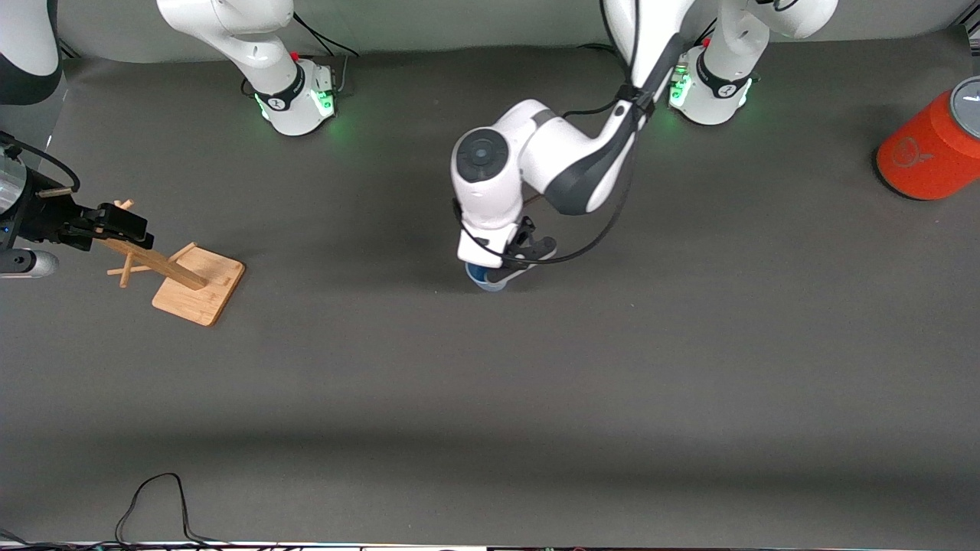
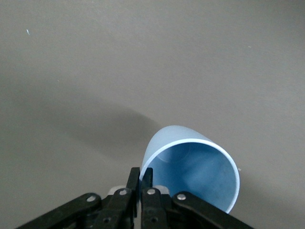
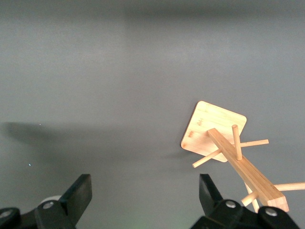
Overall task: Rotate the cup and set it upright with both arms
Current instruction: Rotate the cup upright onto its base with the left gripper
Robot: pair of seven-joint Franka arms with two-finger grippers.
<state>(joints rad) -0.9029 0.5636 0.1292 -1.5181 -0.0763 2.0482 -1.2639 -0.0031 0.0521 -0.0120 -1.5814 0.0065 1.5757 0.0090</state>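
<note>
Grey tabletop; left pincer (image 2: 141,177) pinches tilted pale-blue cup's (image 2: 190,171) rim.

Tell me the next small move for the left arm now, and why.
Probably move slightly right without turning the wrist, then open to release the cup, as its mouth already faces up. The left gripper is shut on its rim and the cup is tilted over the table. The right gripper waits open above the wooden rack.

Left gripper (image 2: 141,179) clamped; right gripper (image 3: 145,193) spread (waiting).
</note>
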